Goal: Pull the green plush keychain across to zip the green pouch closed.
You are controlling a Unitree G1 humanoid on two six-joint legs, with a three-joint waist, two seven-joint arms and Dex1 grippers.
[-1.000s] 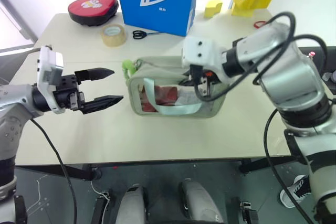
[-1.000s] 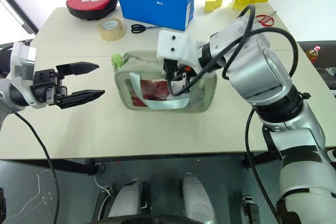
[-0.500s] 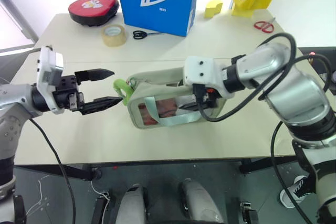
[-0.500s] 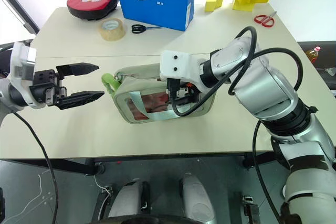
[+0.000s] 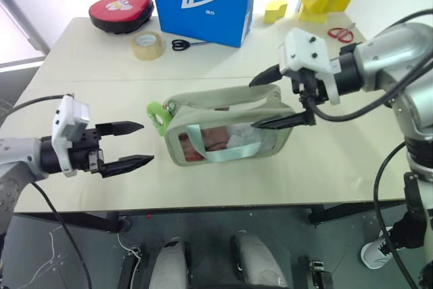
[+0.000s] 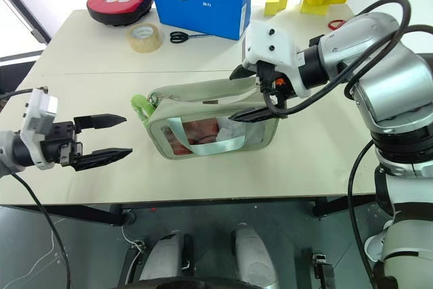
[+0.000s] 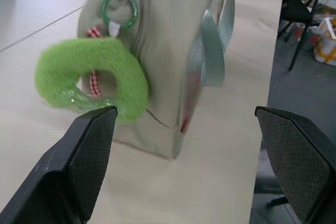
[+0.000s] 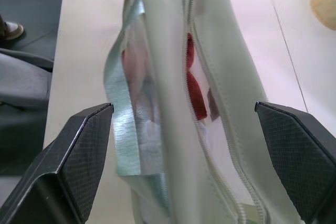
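Keychain [image 5: 156,114] hangs just beyond the open left claw [image 5: 132,145], seemingly untouched; right claw [image 5: 279,99] gapes over the pouch [image 5: 223,126].

Bright, even daylight washes the pale table [image 5: 203,72], strongest at the far edge, where the background blows out to white. Shadows under objects are soft and short. Head views are sharp. In the left wrist view, the green plush keychain [image 7: 92,77] looks slightly soft.
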